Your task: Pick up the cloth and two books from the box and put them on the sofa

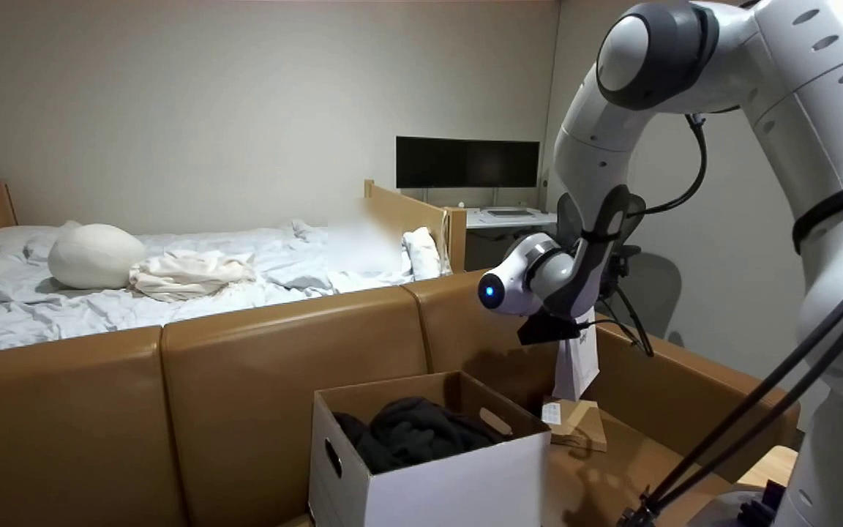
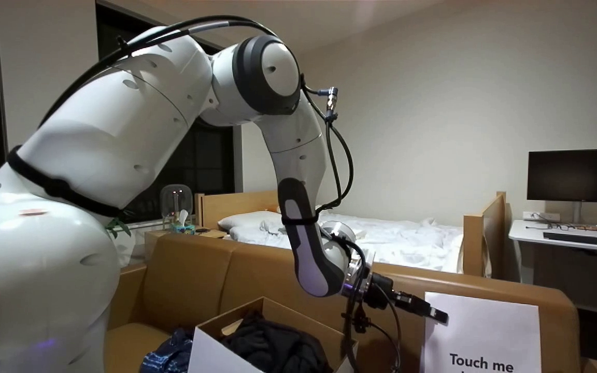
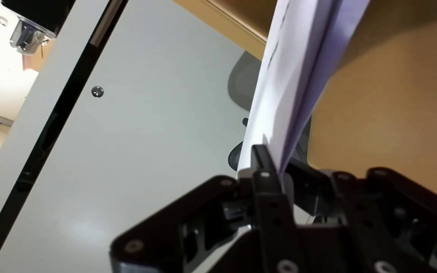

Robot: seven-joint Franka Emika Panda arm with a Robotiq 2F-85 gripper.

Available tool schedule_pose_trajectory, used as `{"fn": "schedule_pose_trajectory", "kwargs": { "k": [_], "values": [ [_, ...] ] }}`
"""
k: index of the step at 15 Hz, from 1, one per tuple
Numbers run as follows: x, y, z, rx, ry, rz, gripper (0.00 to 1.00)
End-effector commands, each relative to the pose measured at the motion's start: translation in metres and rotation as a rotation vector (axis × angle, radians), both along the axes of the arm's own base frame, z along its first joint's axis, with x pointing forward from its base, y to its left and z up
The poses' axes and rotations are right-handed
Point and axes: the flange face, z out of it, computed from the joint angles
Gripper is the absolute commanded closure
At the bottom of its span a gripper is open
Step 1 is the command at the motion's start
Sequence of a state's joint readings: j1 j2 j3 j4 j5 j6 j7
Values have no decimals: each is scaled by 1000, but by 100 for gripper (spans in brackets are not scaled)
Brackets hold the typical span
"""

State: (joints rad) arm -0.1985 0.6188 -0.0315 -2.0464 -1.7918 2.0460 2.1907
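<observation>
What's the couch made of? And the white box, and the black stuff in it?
The sofa looks like tan leather, maybe imitation: it's smooth, with a soft shine.
The box is probably cardboard: thin and stiff-looking, matte white outside, plain brown inside.
The black cloth seems to be soft, dull fabric, all rumpled folds; which fibre, I can't tell.

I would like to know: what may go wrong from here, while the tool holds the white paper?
The tool pinches the white paper only near one edge, so it may bend or slip.
In an exterior view, its lower end appears near a brown parcel on the sofa; it might land crooked.
The black cloth lies inside the box, so the tool could knock the box when reaching in.
</observation>
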Motion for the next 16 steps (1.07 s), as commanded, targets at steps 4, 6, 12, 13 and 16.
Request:
{"fn": "schedule_pose_trajectory", "kwargs": {
  "k": [4, 6, 12, 13, 16],
  "values": [
    [15, -16, -31, -22, -23, -33, 99],
    [19, -17, -43, -23, -24, -33, 99],
    [31, -23, -64, -38, -34, -37, 99],
    [33, -24, -67, -40, -39, -36, 99],
    [35, -24, -75, -40, -39, -34, 90]
  ]
}}
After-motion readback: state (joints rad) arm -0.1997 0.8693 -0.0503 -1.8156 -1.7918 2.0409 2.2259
